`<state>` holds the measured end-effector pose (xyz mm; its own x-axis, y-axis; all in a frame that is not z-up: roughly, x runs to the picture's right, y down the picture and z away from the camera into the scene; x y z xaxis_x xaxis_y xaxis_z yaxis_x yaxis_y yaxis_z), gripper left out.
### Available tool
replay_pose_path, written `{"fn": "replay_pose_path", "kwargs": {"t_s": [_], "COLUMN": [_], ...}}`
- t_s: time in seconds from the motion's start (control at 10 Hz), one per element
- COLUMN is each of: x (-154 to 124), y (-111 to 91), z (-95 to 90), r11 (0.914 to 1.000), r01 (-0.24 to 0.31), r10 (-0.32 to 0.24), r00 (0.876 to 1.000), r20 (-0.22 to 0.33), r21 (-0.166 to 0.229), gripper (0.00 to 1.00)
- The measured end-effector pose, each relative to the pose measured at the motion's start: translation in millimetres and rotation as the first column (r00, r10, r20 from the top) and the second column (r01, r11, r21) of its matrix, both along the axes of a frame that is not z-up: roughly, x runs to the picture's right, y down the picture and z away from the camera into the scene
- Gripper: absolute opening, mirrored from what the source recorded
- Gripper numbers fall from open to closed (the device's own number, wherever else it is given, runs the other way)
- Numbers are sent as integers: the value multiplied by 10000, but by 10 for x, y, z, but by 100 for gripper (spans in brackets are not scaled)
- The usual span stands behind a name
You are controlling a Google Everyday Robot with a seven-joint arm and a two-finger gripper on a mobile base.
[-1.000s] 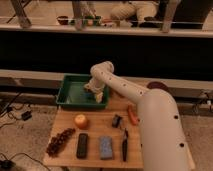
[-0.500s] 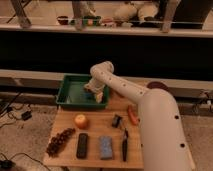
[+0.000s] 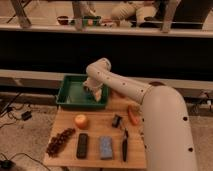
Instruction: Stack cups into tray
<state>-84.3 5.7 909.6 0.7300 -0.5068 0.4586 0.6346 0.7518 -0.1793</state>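
A bunch of dark grapes (image 3: 60, 141) lies at the wooden tabletop's (image 3: 95, 126) left edge, then an orange (image 3: 81, 121), a black block (image 3: 82, 145) and a blue sponge (image 3: 105, 147). The green tray (image 3: 69, 95) sits at the back left. The gripper (image 3: 93, 92) hangs over it; its jaws are wide open.

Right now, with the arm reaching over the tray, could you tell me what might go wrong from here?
The gripper is rising over the green tray, near its right wall, so a low sideways move could knock or drag the tray along the wooden table. The forearm also crosses above the table's back right corner, so a low retreat might sweep the orange carrot-like item there.
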Motion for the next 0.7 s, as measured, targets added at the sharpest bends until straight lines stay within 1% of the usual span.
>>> {"fn": "replay_pose_path", "kwargs": {"t_s": [0.2,0.3,0.7], "x": [32,78,50], "y": [-108,-138,-129], "z": [-134,-168,-169], "r11": [9989,9982,9984], "r01": [-280,-388,-352], "r10": [271,373,337], "r00": [9993,9988,9988], "r20": [247,324,365], "r21": [363,448,433], "gripper": [80,80,80]}}
